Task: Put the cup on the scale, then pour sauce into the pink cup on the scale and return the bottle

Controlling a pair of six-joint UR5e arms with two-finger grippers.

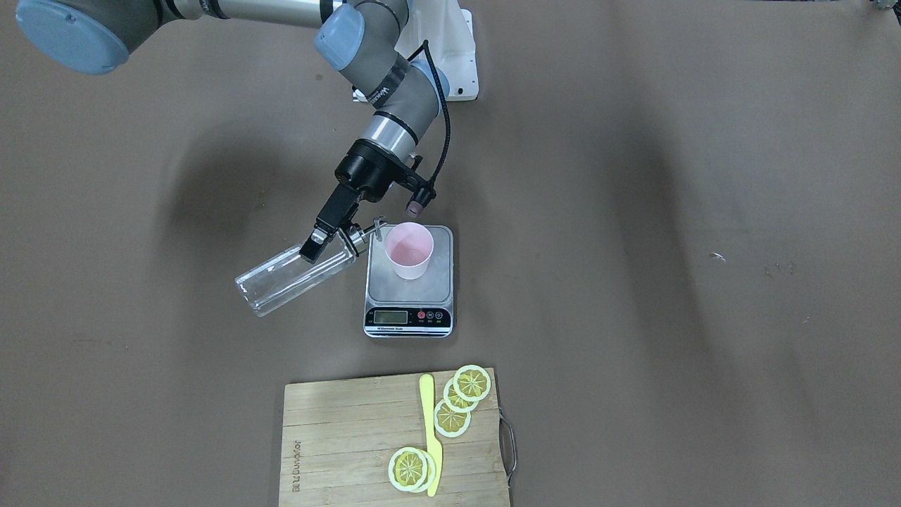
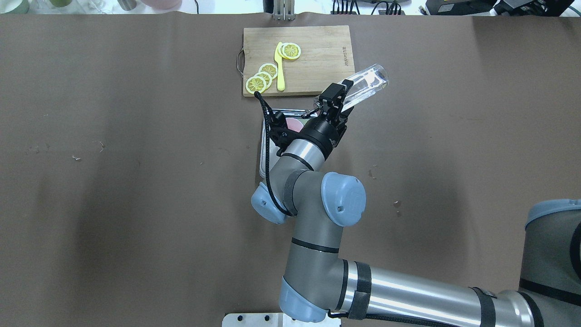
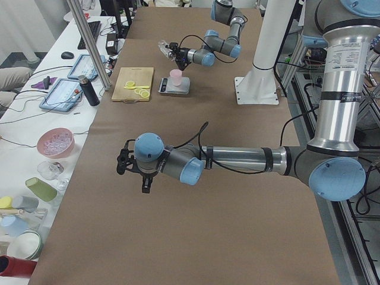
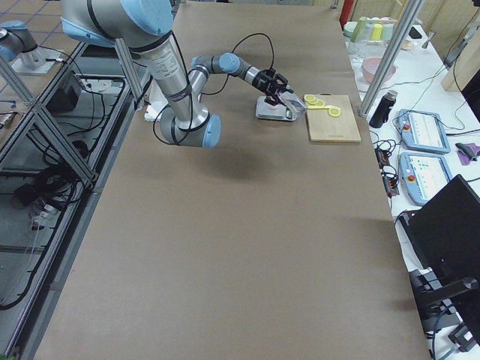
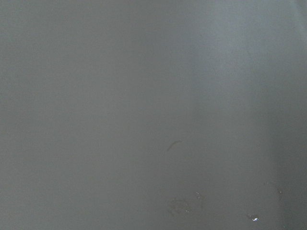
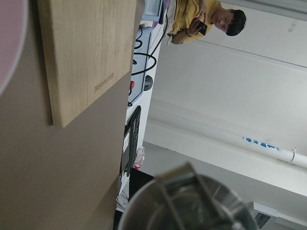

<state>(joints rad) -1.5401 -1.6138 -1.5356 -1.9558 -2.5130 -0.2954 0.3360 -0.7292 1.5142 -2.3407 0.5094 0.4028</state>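
You're seeing the right end effector (image 1: 320, 245) clamping the tipped bottle (image 1: 281, 282) near its neck, its spout (image 1: 378, 227) just beside the cup (image 1: 409, 250) rim; the cup is sitting on the scale (image 1: 431, 285). Sauce is proving too clear to make out. Overhead, the wrist (image 2: 313, 136) is hiding most of the scale. The left end effector (image 3: 127, 166) is showing only side-on: it is open.

Right hand (image 1: 318, 248) grips the bottle (image 1: 281, 282), wrist rolled sideways; left arm (image 3: 237, 157) stretches out high, well apart.
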